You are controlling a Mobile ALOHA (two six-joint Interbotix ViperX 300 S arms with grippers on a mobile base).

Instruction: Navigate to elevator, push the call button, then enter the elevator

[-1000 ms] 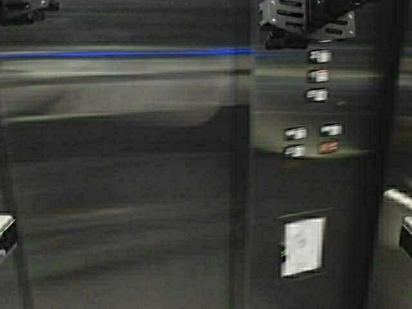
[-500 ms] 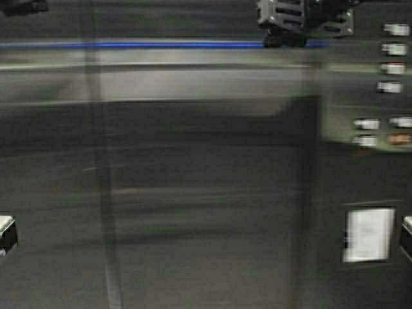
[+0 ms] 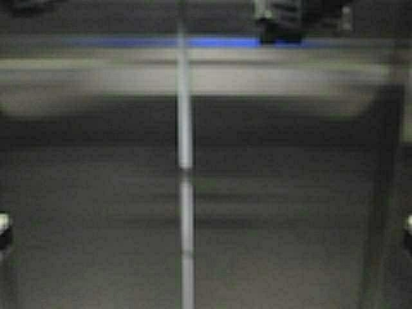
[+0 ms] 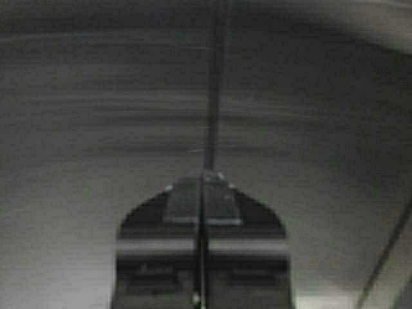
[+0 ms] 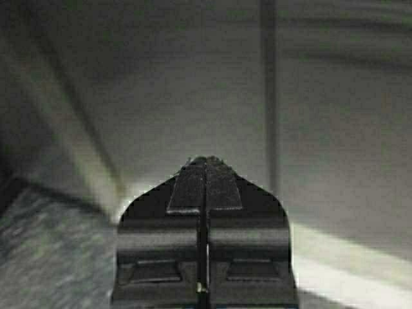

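I am facing a brushed steel wall of the elevator (image 3: 96, 212) at close range. A pale vertical seam (image 3: 185, 141) runs down between its panels. The call button is out of view. My left gripper (image 4: 205, 176) is shut with nothing between its fingers and points at a dark upright seam (image 4: 214, 96) in the steel. My right gripper (image 5: 206, 159) is also shut and empty, aimed at a steel wall and a corner near the floor. In the high view the right arm (image 3: 280, 26) shows at the top edge.
A thin blue line (image 3: 212, 42) and a pale horizontal band (image 3: 270, 77) cross the wall near the top. A darker upright edge (image 3: 389, 193) stands at the far right. Speckled floor (image 5: 45, 257) shows low in the right wrist view.
The robot has turned: the whole scene has slid to the right. The panel of buttons and the white notice have left the view, and the vertical seam has come to the middle.
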